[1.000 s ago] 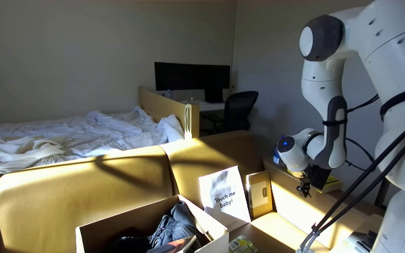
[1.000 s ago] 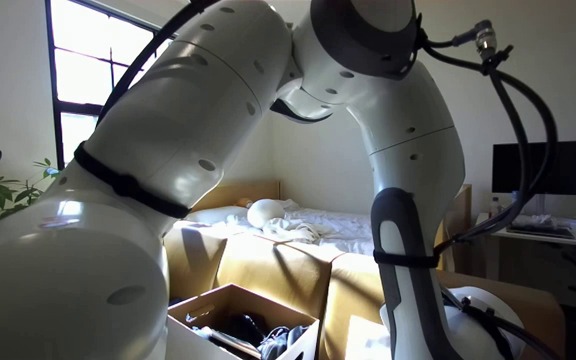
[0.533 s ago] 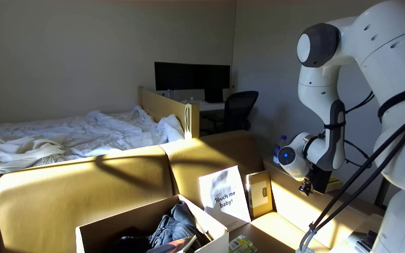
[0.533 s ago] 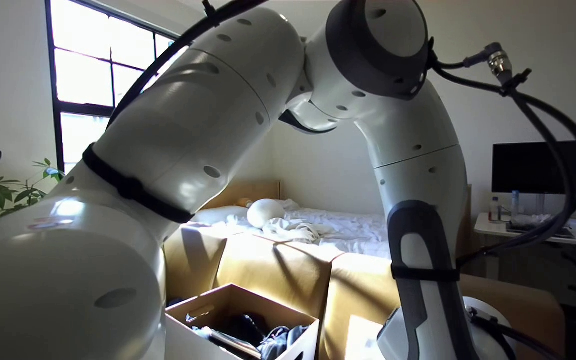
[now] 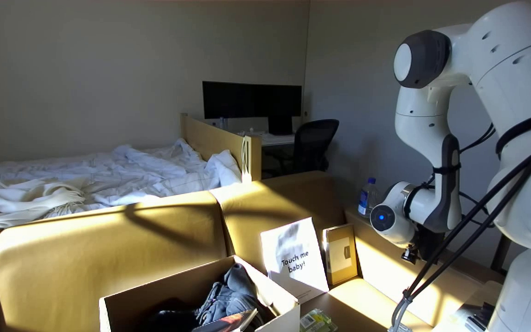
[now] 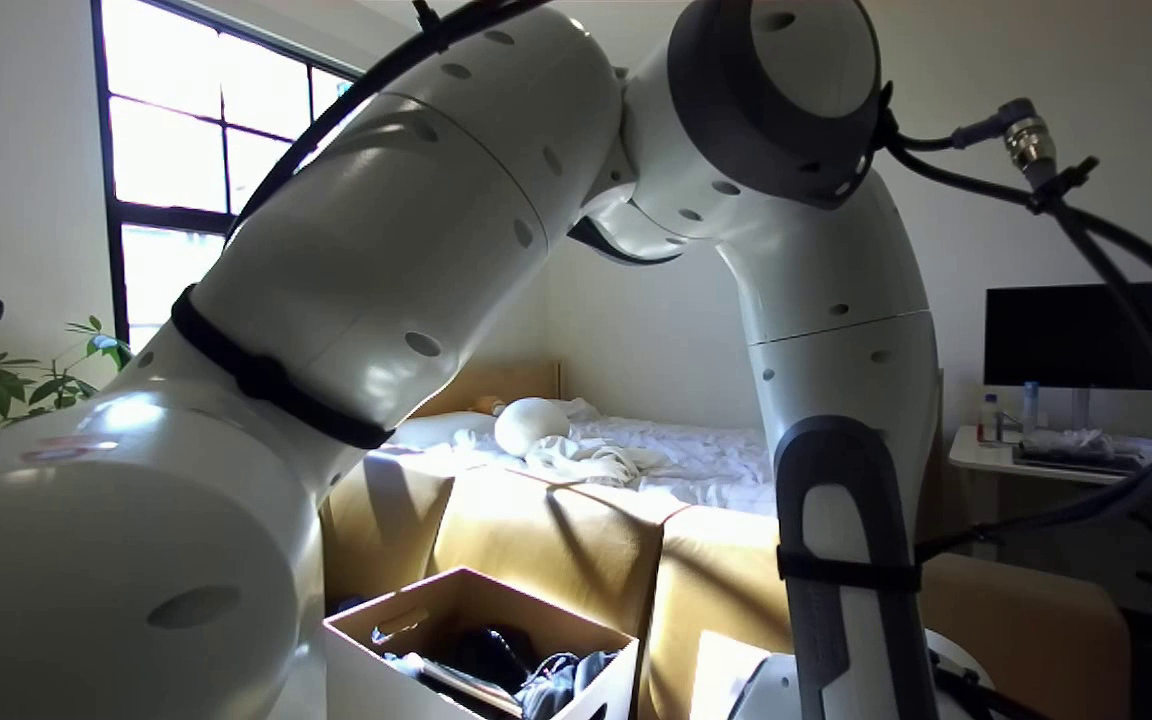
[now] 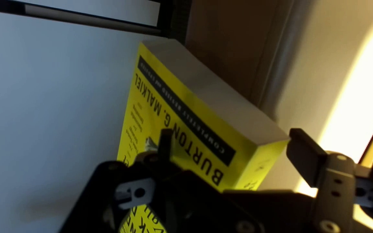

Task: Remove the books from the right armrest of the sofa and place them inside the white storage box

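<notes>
Lying on armrest (image 5: pixel 385 260): 1 yellow book (image 7: pixel 202 129) | bed (image 5: pixel 109 170) behind sun-streaked sofa (image 5: pixel 109 249)

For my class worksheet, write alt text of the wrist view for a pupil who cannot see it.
A thick yellow book lettered BURTON G. MALKIEL shows between and beyond the open jaws of a dark gripper; whether they touch it is unclear. A pale wall is at left, the partly sunlit tan sofa at right.

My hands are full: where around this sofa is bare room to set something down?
The sunlit seat patch bordered by the green packet, white sheet, upright brown panel and armrest looks free. Crowded: the armrest's top, with bottle, yellow book and gripper; also the white storage box, holding dark clothing.
</notes>
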Controlling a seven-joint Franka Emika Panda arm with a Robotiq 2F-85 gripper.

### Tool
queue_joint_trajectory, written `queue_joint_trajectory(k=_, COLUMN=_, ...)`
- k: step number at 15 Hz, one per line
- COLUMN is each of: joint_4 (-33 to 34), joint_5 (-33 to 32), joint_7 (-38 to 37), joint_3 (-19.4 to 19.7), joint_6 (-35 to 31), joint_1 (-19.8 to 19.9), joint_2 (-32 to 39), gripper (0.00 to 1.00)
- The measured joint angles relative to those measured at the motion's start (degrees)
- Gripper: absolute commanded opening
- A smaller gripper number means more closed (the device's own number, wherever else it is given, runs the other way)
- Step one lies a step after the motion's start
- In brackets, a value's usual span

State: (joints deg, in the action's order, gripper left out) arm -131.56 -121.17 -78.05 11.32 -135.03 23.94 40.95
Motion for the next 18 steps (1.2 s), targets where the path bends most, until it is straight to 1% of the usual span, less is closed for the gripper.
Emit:
queue_joint_trajectory(k=1, joint_4=-0.2, joint_5=0.0, joint_7=0.0, joint_3=-0.1, joint_6=0.7, joint_1=0.0, joint_2=0.0, gripper=0.53)
queue_joint_trajectory(k=3, joint_4=-0.3, joint_5=0.0, joint_7=0.0, joint_3=-0.5, joint_6=2.1, joint_1=0.0, joint_2=-0.1, gripper=0.42)
queue_joint_trajectory(k=7, joint_4=-1.1, joint_5=0.0, joint_7=-0.2, joint_3=-1.3, joint_6=4.2, joint_1=0.0, joint_2=-0.7, gripper=0.25)
queue_joint_trajectory(k=12, joint_4=-1.9, joint_5=0.0, joint_7=-0.2, joint_3=-1.6, joint_6=5.2, joint_1=0.0, joint_2=-1.8, gripper=0.16)
queue_joint_trajectory(k=16, joint_4=-3.5, joint_5=0.0, joint_7=-0.2, joint_3=-1.8, joint_6=5.0, joint_1=-0.2, joint_2=-4.4, gripper=0.14)
queue_joint_trajectory(k=18, joint_4=-5.8, joint_5=0.0, joint_7=-0.2, joint_3=-2.2, joint_6=5.0, joint_1=-0.5, joint_2=-7.4, gripper=0.13)
